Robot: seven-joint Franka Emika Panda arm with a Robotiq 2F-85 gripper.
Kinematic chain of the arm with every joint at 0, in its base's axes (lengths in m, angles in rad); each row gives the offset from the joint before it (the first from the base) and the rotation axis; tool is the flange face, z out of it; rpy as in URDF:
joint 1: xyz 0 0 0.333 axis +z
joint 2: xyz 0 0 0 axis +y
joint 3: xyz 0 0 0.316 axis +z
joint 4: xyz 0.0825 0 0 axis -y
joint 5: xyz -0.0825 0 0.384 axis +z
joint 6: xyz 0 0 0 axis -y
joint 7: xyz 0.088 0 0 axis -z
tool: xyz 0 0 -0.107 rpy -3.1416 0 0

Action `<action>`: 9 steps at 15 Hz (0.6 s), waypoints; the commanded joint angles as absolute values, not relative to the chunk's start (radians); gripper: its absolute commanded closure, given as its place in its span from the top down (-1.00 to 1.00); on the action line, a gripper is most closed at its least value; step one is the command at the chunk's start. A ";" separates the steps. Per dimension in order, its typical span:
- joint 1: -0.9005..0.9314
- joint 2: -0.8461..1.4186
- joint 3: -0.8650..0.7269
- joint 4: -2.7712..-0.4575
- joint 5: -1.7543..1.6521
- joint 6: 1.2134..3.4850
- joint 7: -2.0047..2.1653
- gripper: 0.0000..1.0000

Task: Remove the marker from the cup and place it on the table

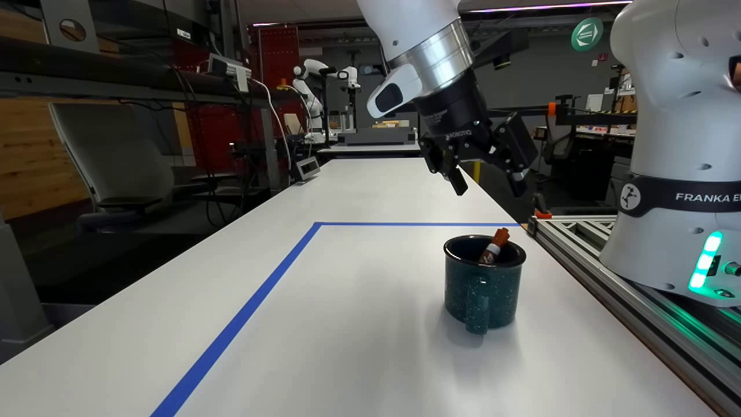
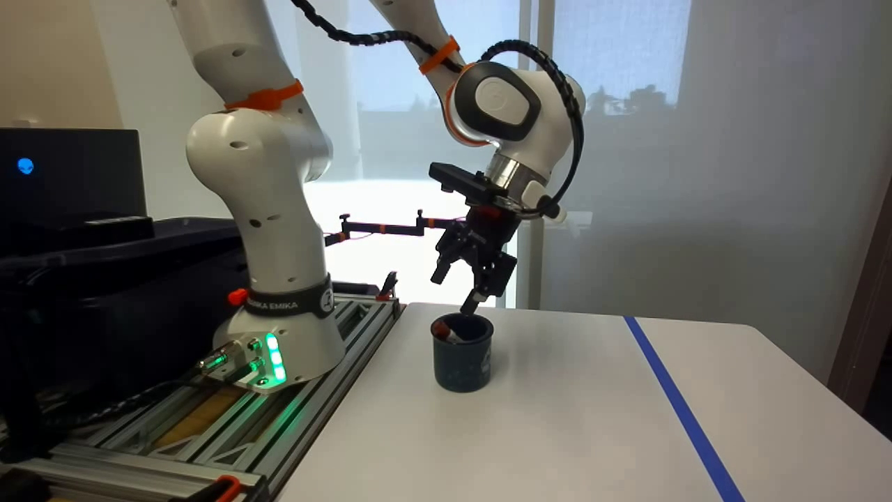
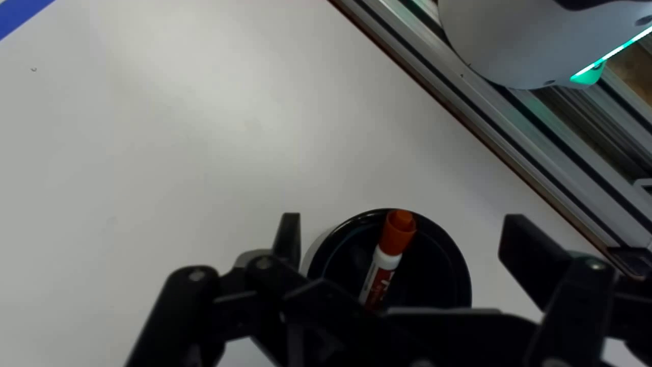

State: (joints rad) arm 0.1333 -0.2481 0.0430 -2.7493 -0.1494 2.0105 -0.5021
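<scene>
The dark teal speckled cup [image 1: 483,295] stands upright on the white table [image 1: 370,278], with its handle showing in that exterior view. The cup also shows in an exterior view [image 2: 462,366] and in the wrist view [image 3: 458,260]. The marker [image 3: 385,262], with an orange-red cap and white and red barrel, leans inside the cup, cap end up near the rim. Its lower end is hidden. It also shows in both exterior views [image 1: 494,246] [image 2: 446,332]. My gripper [image 1: 489,184] is open and empty above the cup [image 2: 454,289], tilted, fingers apart from cup and marker.
Blue tape [image 1: 267,284] marks the table; it also shows in an exterior view [image 2: 678,404]. The robot base [image 1: 683,231] stands on a metal rail [image 3: 514,132] along the table edge beside the cup. A small grey device [image 1: 308,168] sits at the far table edge.
</scene>
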 commanded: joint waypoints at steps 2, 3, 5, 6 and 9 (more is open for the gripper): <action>0.144 -0.203 0.039 -2.748 -0.119 2.064 -0.540 1.00; 0.145 -0.192 0.041 -2.748 -0.120 2.077 -0.547 1.00; 0.147 -0.172 0.044 -2.747 -0.116 2.108 -0.568 1.00; 0.149 -0.162 0.048 -2.747 -0.119 2.126 -0.567 1.00; 0.154 -0.134 0.060 -2.747 -0.120 2.166 -0.569 1.00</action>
